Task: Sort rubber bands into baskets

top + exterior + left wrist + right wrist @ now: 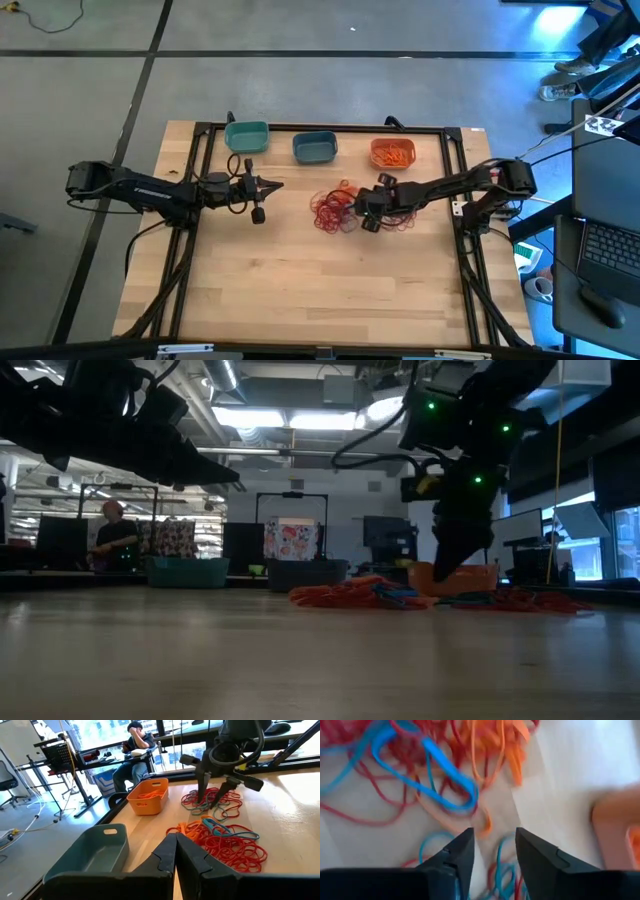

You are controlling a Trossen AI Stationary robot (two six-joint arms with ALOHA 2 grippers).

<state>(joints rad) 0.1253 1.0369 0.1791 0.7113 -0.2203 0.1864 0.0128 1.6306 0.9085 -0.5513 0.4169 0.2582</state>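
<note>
Sorting barely begun: orange basket (393, 153) beyond the right gripper (366, 212) holds some bands; rubber bands (333, 208) heaped under its parted, empty fingers; left gripper (262, 196) closed

Likely robotics lab: concrete floor (300, 30), laptop (608, 250), desks (125, 757).

No text, label, brand, number or sign can be read in any of the views. The arms, the baskets, the table and the room behind show no lettering that can be made out.
</note>
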